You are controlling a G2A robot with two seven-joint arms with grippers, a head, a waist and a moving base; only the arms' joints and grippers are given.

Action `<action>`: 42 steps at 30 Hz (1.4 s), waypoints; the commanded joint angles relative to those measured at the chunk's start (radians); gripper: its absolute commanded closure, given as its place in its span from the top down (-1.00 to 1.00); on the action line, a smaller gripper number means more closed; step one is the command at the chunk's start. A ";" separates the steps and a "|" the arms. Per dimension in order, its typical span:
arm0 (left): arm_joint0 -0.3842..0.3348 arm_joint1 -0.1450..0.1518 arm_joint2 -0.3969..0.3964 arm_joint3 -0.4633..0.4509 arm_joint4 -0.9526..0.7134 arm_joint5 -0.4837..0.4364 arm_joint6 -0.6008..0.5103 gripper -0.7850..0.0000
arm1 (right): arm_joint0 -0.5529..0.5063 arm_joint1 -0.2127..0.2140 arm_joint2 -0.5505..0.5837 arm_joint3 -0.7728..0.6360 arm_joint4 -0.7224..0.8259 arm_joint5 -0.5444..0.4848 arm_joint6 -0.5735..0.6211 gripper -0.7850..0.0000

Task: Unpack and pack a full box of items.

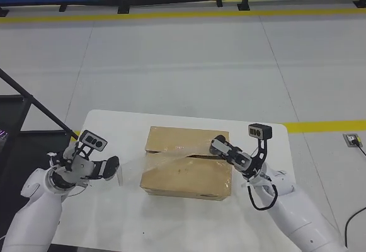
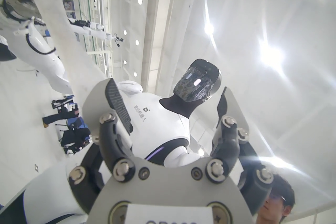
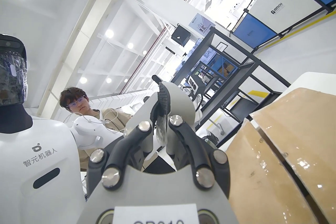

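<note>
The cardboard box (image 1: 186, 165) sits shut at the centre of the surface (image 1: 107, 214), so unpacking looks barely begun. The right end effector (image 3: 161, 95), at the box's 2 o'clock corner, is pressed together on what seems a strip of clear tape (image 3: 162, 130), probably to peel the seal. The left end effector (image 2: 168, 93), spread and holding nothing, hangs at 9 o'clock, apart from the box.

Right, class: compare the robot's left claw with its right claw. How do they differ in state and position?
The left claw is open and empty; the right claw is shut on a scrap of clear tape. The left claw sits beside the cardboard box, apart from it; the right claw is at the box's top corner. Both are the same grey, black-padded design.
</note>
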 commanded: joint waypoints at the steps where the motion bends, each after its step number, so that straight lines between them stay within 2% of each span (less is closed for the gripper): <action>1: 0.008 0.003 -0.023 0.019 0.014 -0.025 0.025 0.91 | 0.009 -0.006 0.001 0.027 -0.027 0.000 0.000 -1.00; 2: 0.014 0.005 -0.032 0.025 0.021 -0.034 0.034 1.00 | 0.014 -0.011 0.001 0.038 -0.034 0.000 0.000 -1.00; 6: 0.038 0.009 -0.073 0.037 0.022 -0.070 0.074 1.00 | 0.030 -0.032 -0.010 0.101 -0.066 0.000 -0.018 -1.00; 12: 0.071 0.011 -0.112 0.028 0.041 -0.131 0.151 1.00 | 0.042 -0.064 -0.011 0.160 -0.155 0.000 -0.133 -1.00; 17: 0.110 0.009 -0.121 0.008 0.067 -0.176 0.212 1.00 | 0.022 -0.083 0.020 0.148 -0.251 0.000 -0.251 -1.00; 22: 0.166 0.010 -0.112 -0.039 0.195 -0.243 0.301 1.00 | -0.011 -0.096 0.050 0.121 -0.341 0.000 -0.349 -1.00; 24: 0.188 0.008 -0.112 -0.059 0.225 -0.262 0.359 1.00 | -0.018 -0.100 0.055 0.112 -0.367 0.000 -0.368 -1.00; 26: 0.209 0.002 -0.112 -0.091 0.172 -0.260 0.427 1.00 | -0.020 -0.101 0.055 0.114 -0.388 0.000 -0.367 -1.00; 33: 0.209 0.002 -0.112 -0.091 0.172 -0.260 0.427 1.00 | -0.020 -0.101 0.055 0.114 -0.388 0.000 -0.367 -1.00; 36: 0.209 0.002 -0.112 -0.091 0.172 -0.260 0.427 1.00 | -0.031 -0.105 0.040 0.042 -0.413 0.039 -0.362 -1.00; 42: 0.231 0.001 -0.093 -0.144 0.325 -0.322 0.514 1.00 | -0.064 -0.126 -0.004 -0.198 -0.428 0.111 -0.453 -1.00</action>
